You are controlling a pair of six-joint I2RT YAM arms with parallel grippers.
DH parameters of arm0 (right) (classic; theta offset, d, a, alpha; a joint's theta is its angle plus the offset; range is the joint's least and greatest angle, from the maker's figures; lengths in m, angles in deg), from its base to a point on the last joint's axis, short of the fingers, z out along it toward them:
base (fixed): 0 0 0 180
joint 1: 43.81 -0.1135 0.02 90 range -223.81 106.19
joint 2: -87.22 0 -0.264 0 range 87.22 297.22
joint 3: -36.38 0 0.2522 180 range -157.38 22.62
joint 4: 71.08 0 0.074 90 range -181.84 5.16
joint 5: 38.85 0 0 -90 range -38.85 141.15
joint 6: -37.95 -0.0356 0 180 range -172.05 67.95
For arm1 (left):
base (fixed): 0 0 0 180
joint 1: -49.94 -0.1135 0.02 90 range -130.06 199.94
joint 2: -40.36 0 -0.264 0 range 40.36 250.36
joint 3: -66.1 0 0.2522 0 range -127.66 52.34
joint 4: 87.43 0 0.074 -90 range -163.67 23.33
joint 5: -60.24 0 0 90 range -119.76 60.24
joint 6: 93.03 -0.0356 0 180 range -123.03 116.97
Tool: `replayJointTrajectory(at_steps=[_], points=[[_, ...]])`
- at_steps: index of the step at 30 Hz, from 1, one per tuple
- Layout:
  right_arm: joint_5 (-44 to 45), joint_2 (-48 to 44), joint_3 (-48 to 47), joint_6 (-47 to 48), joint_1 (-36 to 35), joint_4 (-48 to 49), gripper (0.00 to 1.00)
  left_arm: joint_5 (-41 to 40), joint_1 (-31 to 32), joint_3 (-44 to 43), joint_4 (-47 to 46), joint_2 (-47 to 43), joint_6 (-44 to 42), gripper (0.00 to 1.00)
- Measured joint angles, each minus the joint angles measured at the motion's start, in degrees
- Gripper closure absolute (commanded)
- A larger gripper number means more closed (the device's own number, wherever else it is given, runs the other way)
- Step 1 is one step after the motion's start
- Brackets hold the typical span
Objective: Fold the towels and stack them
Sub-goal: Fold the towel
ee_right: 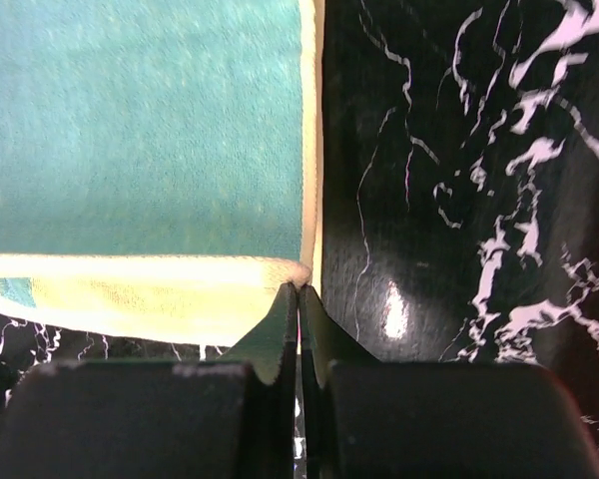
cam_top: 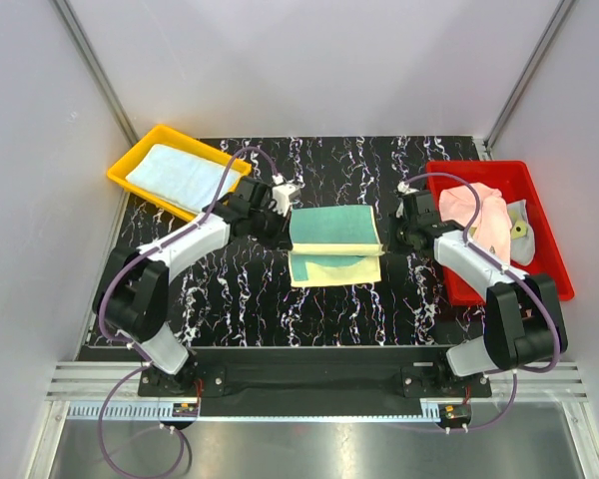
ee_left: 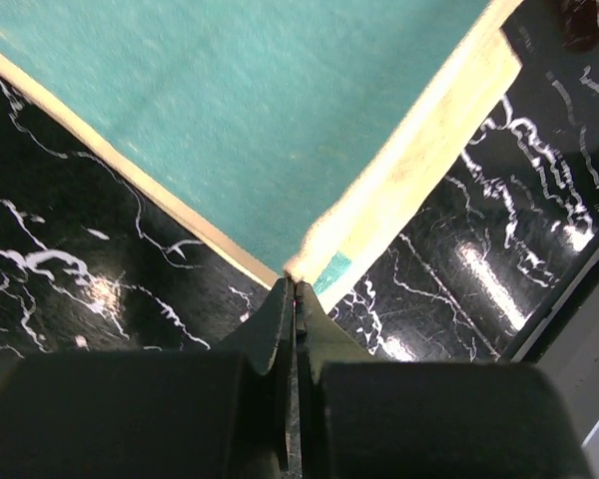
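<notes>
A teal and pale yellow towel (cam_top: 333,232) lies folded over in the middle of the black marbled table. My left gripper (cam_top: 288,241) is shut on its left corner (ee_left: 298,267), the fingertips pinching the cream edge. My right gripper (cam_top: 384,244) is shut on the right corner (ee_right: 301,271) in the same way. The teal face spreads out beyond both sets of fingertips, and a yellow strip of the lower layer (cam_top: 335,269) shows along the near edge. A light blue towel (cam_top: 178,176) lies flat in the yellow tray. A pink towel (cam_top: 475,215) lies crumpled in the red tray.
The yellow tray (cam_top: 132,156) stands at the back left and the red tray (cam_top: 539,215) at the right, close behind my right arm. A pale cloth (cam_top: 520,226) lies beside the pink towel. Grey walls close in the table on both sides and at the back.
</notes>
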State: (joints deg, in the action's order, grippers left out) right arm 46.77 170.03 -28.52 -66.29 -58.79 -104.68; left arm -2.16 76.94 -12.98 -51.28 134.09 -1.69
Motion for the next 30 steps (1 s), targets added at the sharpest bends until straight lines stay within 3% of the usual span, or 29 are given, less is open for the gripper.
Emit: replayJointTrajectory(at_steps=[3, 5, 7, 8, 11, 21, 30], points=[[-0.81, 0.0, 1.29, -2.12, 0.0, -0.17, 1.0, -2.43, 1.44, 1.86, -0.02, -0.04, 0.24, 0.99], [-1.62, 0.0, 2.4, -3.3, -0.02, -0.11, 0.96, -4.17, 2.34, 3.08, 0.07, -0.04, 0.46, 0.92], [-2.49, 0.0, 3.85, -4.59, 0.0, -0.22, 0.85, -5.86, 3.23, 4.09, 0.28, -0.04, 0.9, 0.9], [-2.69, 0.0, 4.55, -5.09, 0.0, -0.35, 0.73, -6.99, 3.78, 4.68, 0.24, -0.09, 1.2, 0.84], [-4.09, -0.17, 5.95, -6.58, 0.04, -1.49, 0.58, -10.01, 5.07, 5.99, 0.7, -0.13, 2.12, 0.69], [-8.52, -2.99, 5.01, -8.57, 0.04, -7.15, 0.52, -14.88, 5.77, 6.99, -1.92, -2.49, 9.07, 0.62], [-8.17, 5.84, 1.92, -8.79, 0.04, -6.8, 0.53, -13.33, 5.79, 10.14, -7.32, -1.22, 19.69, 0.57]])
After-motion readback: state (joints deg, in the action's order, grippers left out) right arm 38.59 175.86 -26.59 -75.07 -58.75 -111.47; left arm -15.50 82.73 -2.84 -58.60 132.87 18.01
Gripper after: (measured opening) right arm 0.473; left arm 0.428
